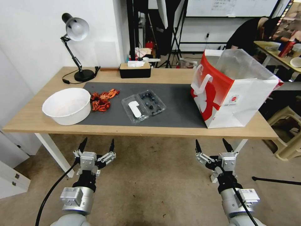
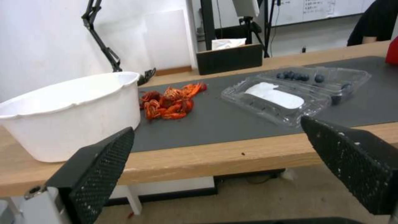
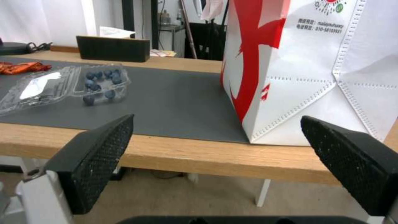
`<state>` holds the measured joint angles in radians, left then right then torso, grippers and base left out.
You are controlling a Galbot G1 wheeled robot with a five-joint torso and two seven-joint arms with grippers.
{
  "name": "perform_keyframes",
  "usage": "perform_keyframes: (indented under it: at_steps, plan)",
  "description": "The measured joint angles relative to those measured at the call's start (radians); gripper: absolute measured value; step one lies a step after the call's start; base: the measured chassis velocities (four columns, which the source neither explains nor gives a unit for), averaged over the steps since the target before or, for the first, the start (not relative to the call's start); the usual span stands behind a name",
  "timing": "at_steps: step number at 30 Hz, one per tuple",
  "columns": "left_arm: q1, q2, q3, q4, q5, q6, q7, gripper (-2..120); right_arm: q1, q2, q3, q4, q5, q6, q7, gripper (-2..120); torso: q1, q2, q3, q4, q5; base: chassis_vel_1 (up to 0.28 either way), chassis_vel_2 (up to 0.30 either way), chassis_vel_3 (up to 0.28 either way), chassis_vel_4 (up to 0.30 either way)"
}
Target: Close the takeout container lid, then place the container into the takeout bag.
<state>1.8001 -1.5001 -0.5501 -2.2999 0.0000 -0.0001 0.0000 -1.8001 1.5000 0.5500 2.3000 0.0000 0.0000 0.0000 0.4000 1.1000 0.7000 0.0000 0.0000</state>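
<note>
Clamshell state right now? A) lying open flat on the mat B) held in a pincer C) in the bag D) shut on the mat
A: the takeout container lies open on the grey mat, its lid flat beside the blueberry half, apart from both pincers.

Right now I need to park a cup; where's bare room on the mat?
Free: the dark mat between the takeout container and the takeout bag. Crowded: the white bowl, red crayfish and open lid sit close together.

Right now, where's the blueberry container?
In the head view the takeout container lies open on the dark mat at mid-table, between the red crayfish pile on its left and the takeout bag on its right.
</note>
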Motion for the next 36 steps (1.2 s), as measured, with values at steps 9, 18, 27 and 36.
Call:
perform_keyframes:
  at_steps: [9, 18, 27, 36]
  plan:
    - [0.000, 0.000, 0.000, 0.000, 0.000, 0.000, 0.000, 100, 0.000, 0.000, 0.000, 0.000, 0.000, 0.000, 0.000, 100, 0.000, 0.000, 0.000, 0.0000, 0.0000, 0.000, 0.000, 0.000, 0.000]
    - [0.000, 0.000, 0.000, 0.000, 0.000, 0.000, 0.000, 100, 0.000, 0.000, 0.000, 0.000, 0.000, 0.000, 0.000, 100, 0.000, 0.000, 0.000, 0.0000, 0.0000, 0.000, 0.000, 0.000, 0.000]
    - [-0.014, 0.039, 0.035, -0.012, -0.072, 0.039, -0.052, 100, -0.021, 0.030, 0.008, 0.020, 0.009, -0.076, -0.107, 100, 0.000, 0.000, 0.000, 0.0000, -0.0001, 0.000, 0.000, 0.000, 0.000]
    - [-0.068, 0.186, 0.166, -0.057, -0.334, 0.186, -0.240, 100, -0.027, 0.038, 0.031, 0.043, 0.042, -0.116, -0.159, 100, 0.000, 0.000, 0.000, -0.0002, -0.0001, 0.000, 0.000, 0.000, 0.000]
